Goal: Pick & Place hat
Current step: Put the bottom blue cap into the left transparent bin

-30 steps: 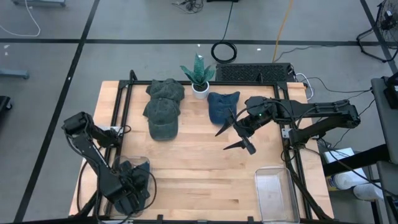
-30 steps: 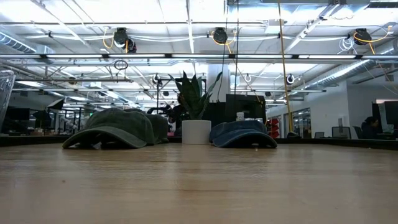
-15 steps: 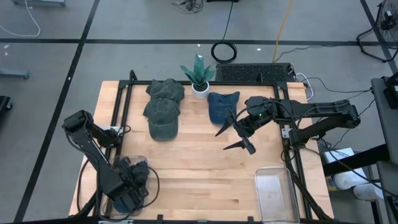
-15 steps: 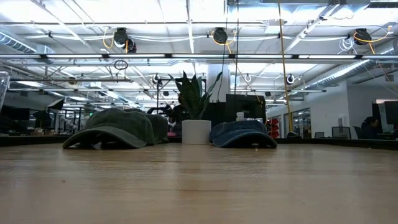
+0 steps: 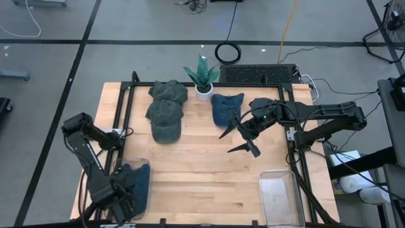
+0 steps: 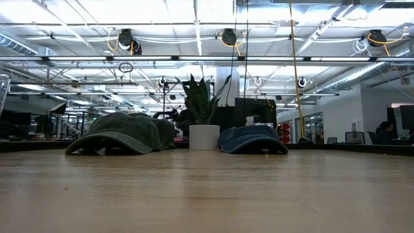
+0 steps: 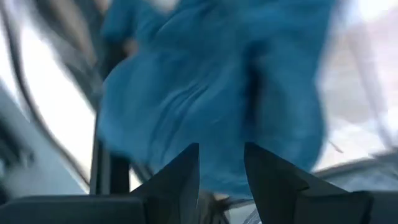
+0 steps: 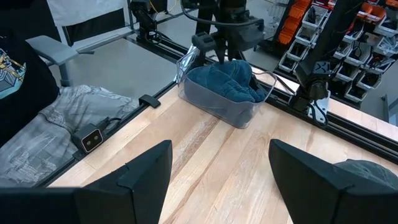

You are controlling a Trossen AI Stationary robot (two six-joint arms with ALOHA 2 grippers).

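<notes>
Here the left gripper (image 5: pixel 120 195) jaws are part open above a blue hat (image 5: pixel 134 182) in the clear bin (image 8: pixel 249 112); right gripper (image 5: pixel 239 134) jaws gape.

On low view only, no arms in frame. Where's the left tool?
Observer: Left tool is at the table's front-left corner, directly above the clear bin.
Operator: Anything in the bin?
Observer: One blue hat, crumpled inside it.
Operator: Right arm?
Observer: Right tool hovers open over bare wood, just in front of the other blue hat beside the plant.
</notes>
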